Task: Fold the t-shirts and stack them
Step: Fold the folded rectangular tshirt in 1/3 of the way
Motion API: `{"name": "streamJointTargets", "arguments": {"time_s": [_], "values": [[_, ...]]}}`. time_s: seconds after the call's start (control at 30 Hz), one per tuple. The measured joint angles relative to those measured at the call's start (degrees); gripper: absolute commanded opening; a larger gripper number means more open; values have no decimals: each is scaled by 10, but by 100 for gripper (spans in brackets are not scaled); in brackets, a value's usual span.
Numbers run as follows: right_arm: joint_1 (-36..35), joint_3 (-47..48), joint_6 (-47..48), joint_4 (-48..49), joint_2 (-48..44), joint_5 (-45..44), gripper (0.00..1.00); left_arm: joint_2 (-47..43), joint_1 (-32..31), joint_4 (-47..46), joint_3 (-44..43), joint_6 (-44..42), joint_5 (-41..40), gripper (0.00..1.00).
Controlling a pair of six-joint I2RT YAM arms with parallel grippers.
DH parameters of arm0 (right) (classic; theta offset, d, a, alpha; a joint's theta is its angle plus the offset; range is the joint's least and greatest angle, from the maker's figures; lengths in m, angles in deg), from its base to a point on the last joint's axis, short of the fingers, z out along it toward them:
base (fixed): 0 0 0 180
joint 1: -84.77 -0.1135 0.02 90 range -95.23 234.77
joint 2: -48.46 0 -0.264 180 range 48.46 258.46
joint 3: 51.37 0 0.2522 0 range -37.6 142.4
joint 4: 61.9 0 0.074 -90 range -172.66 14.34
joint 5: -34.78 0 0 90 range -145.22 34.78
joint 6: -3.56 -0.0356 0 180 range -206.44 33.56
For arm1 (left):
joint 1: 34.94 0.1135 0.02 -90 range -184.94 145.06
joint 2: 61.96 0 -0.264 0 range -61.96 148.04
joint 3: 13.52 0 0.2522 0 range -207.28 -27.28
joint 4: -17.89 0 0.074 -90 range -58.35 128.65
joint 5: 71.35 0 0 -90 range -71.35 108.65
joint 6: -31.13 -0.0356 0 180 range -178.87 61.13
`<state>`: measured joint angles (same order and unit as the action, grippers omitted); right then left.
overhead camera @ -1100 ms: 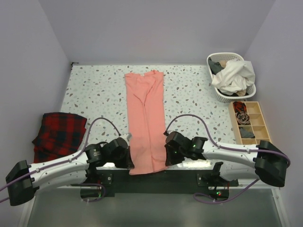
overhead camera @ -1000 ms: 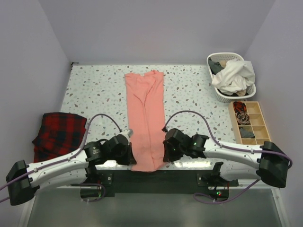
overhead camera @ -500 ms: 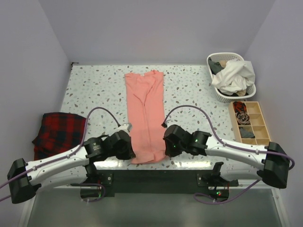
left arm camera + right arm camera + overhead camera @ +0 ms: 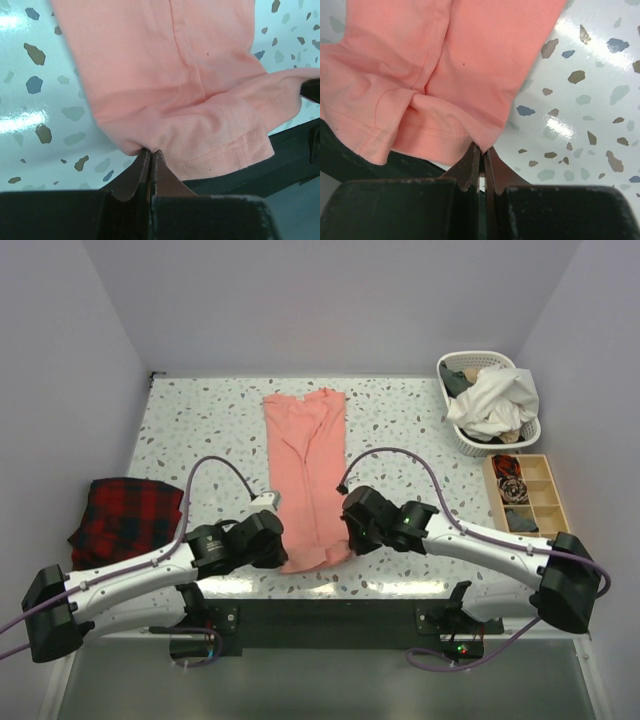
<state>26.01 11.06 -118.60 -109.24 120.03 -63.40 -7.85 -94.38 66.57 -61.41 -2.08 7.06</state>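
A salmon-pink t-shirt (image 4: 308, 475) lies folded into a long narrow strip down the middle of the table. My left gripper (image 4: 278, 548) is shut on its near left corner, seen in the left wrist view (image 4: 150, 150) pinching the pink cloth (image 4: 200, 90). My right gripper (image 4: 346, 538) is shut on the near right corner, seen in the right wrist view (image 4: 482, 146) pinching the cloth (image 4: 470, 65). Both hold the near hem lifted above the table, with the hem drooping between them.
A red-and-black plaid cloth (image 4: 125, 523) lies at the left edge. A white basket (image 4: 490, 405) of clothes stands at the back right. A wooden compartment tray (image 4: 527, 498) sits in front of it. The speckled table (image 4: 210, 440) shows on both sides of the shirt.
Both grippers have moved away from the near edge toward the back of the table, carrying the shirt's near hem with them. The hem has come off the front edge.
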Motion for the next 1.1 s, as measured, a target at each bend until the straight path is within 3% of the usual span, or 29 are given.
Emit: {"name": "streamJointTargets", "arguments": {"time_s": [0.3,0.93,1.03,1.1], "values": [[77,25,40,7,38,13,0,41,10,-6,-35,-11,-50,0],[188,188,137,47,255,62,0,265,206,-124,-149,-175,-54,0],[200,215,150,46,276,66,4,296,221,-143,-162,-190,-49,0],[207,230,155,46,292,69,33,317,227,-153,-168,-197,-43,20]]}}
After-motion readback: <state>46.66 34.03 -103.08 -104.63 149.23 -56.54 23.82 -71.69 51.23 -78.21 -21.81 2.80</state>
